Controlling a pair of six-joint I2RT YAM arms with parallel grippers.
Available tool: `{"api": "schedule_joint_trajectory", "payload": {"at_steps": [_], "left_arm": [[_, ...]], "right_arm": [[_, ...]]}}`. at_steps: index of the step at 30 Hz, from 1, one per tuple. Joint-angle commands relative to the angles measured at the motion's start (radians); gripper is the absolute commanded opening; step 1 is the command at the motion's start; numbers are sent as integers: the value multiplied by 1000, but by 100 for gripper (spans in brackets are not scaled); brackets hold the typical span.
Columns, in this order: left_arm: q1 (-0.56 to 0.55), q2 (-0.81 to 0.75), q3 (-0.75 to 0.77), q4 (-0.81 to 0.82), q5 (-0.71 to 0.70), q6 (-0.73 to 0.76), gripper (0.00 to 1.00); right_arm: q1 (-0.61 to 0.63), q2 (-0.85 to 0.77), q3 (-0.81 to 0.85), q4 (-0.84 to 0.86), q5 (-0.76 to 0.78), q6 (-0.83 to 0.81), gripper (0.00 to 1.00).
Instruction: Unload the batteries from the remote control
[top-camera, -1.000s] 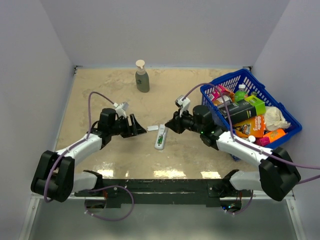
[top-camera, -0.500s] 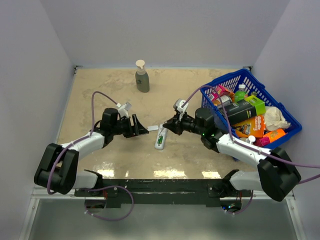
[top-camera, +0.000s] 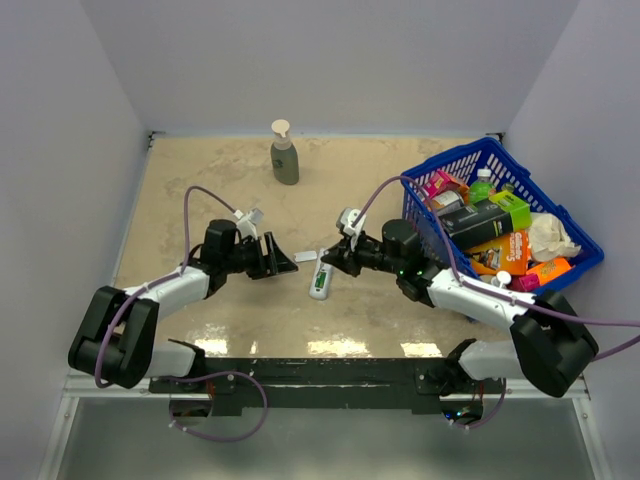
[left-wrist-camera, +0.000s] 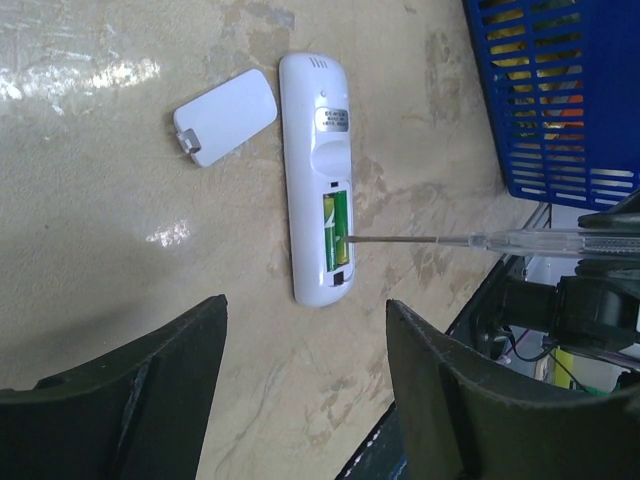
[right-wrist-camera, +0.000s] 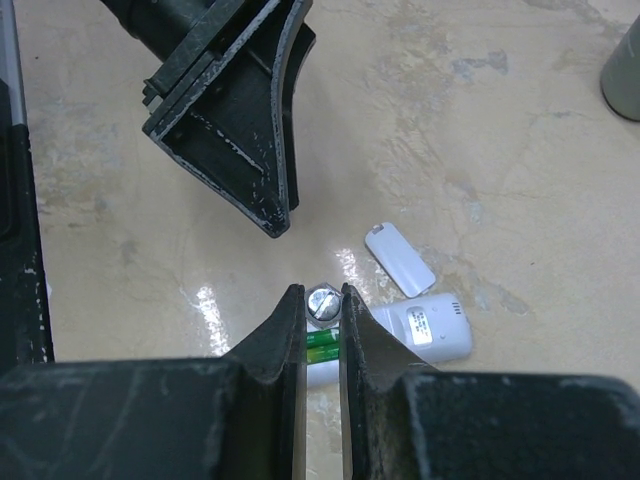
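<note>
The white remote control (top-camera: 320, 277) lies face down mid-table, its battery recess uncovered. In that recess lie the green batteries (left-wrist-camera: 334, 232), side by side. My right gripper (top-camera: 331, 256) is shut on a screwdriver (left-wrist-camera: 450, 240) with a thin grey shaft and a clear handle. The shaft's tip touches the batteries' edge. In the right wrist view the tool's hex end (right-wrist-camera: 323, 305) sits pinched between the fingers of my right gripper (right-wrist-camera: 320, 292), above the batteries (right-wrist-camera: 322, 345). My left gripper (top-camera: 280, 257) hovers open just left of the remote, holding nothing.
The loose white battery cover (left-wrist-camera: 224, 117) lies beside the remote's top end. A blue basket (top-camera: 440, 165) packed with groceries stands at the right. A soap dispenser (top-camera: 285, 155) stands at the back.
My right gripper has moved slightly left with the screwdriver, bringing its tip to the remote's battery recess. The left gripper has barely shifted.
</note>
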Motion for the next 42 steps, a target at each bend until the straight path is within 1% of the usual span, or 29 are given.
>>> {"api": "schedule_joint_trajectory", "payload": {"at_steps": [1, 15, 19, 23, 27, 28, 30, 31, 34, 37, 39, 40, 42], "left_arm": [[-6, -23, -27, 43, 21, -6, 68], [-7, -43, -32, 17, 12, 0, 68], [-7, -41, -26, 7, 9, 5, 68], [-9, -46, -20, 0, 5, 13, 68], [-9, -46, -18, 1, -5, 11, 68], [-10, -45, -18, 4, -5, 10, 68], [-12, -45, -17, 9, -8, 5, 68], [-13, -43, -15, 12, -6, 5, 68], [-19, -32, -9, 20, -8, 2, 68], [-26, -20, -4, 30, -9, -6, 68], [-36, -9, 2, 39, -11, -10, 68], [-39, -2, 3, 44, -12, -12, 68], [-47, 8, 8, 53, -15, -18, 68]], "right_arm": [[5, -23, -5, 7, 39, -50, 0], [8, -19, 0, -37, 68, -60, 0], [23, 18, 23, -65, 85, -80, 0], [36, 37, 12, -39, 94, -73, 0], [59, 33, -5, -17, 117, -68, 7], [68, 37, -5, -20, 119, -68, 12], [77, 41, -6, -28, 125, -60, 19], [85, 43, -8, -36, 130, -57, 24], [91, 32, -23, -28, 140, -28, 29], [92, 12, -29, -43, 189, 1, 32], [92, 1, -34, -51, 225, 22, 29], [92, 0, -36, -57, 237, 29, 22], [92, -5, -46, -56, 280, 50, 15]]}}
